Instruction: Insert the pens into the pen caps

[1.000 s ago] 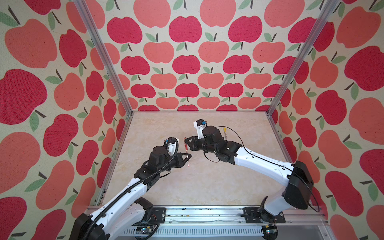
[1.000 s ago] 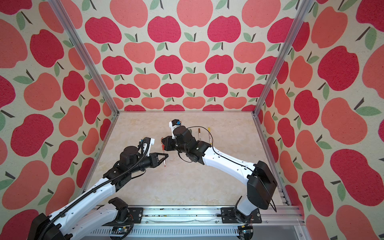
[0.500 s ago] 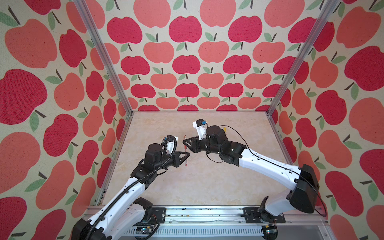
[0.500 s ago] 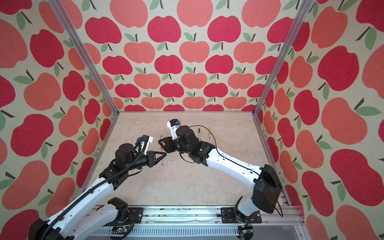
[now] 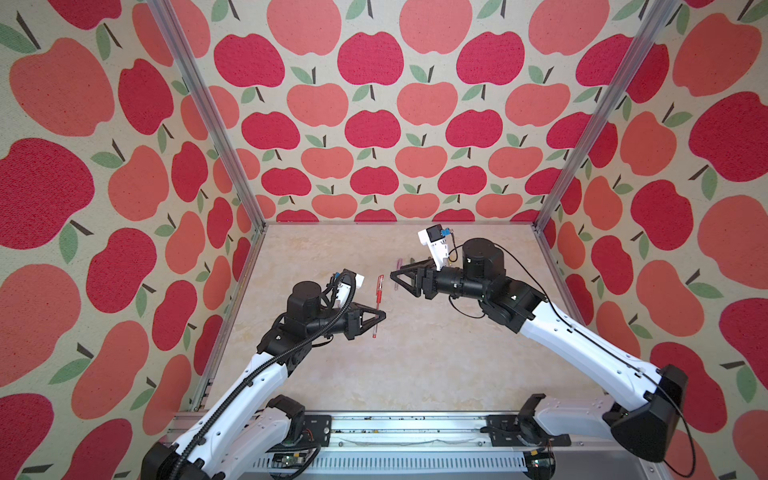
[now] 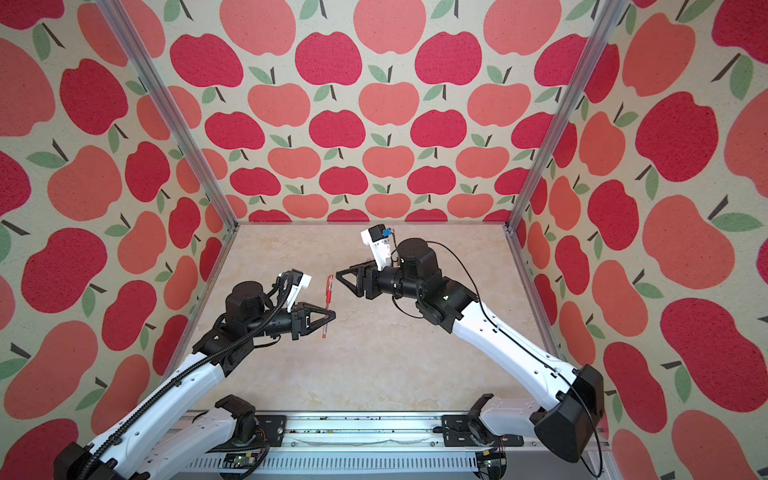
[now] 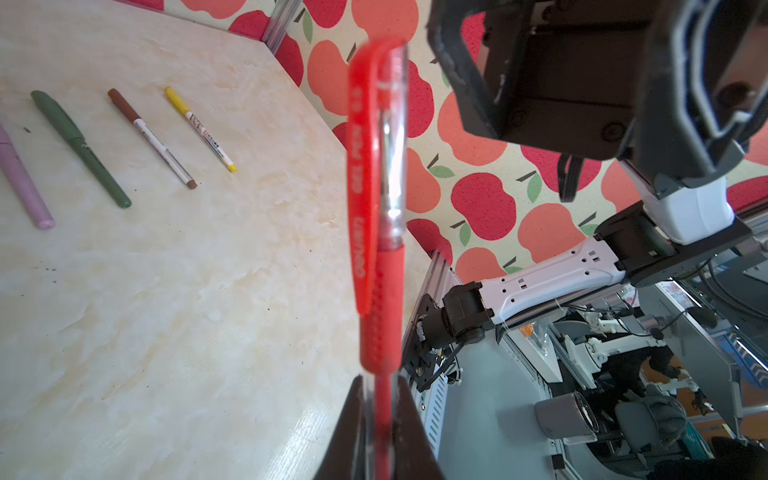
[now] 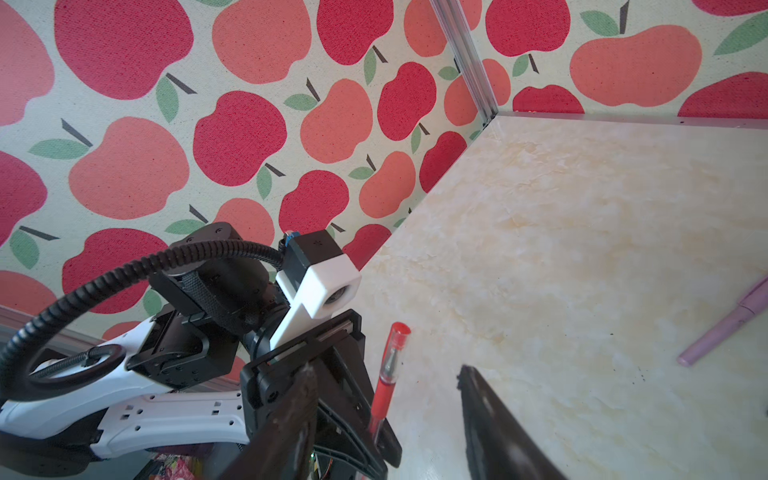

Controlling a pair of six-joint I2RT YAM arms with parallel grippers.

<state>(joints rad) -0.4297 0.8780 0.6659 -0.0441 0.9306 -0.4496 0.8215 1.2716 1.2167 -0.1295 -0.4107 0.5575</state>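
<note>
The left tool [image 5: 380, 314] is clenched on the red pen [image 5: 378, 297], which runs from 12 to 6 o'clock in both top views, above the desk [image 5: 415, 365], with its cap [image 7: 365, 166] on. At about 2 o'clock from it the right tool [image 5: 400, 269] hangs released and empty. The pink pen [image 7: 25, 183], green pen [image 7: 83, 149], brown pen [image 7: 151, 139] and yellow pen [image 7: 201, 129] lie side by side on the desk.

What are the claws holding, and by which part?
The left gripper pinches the red pen by its clear barrel, behind the rubber grip. The right gripper is open and empty.
</note>
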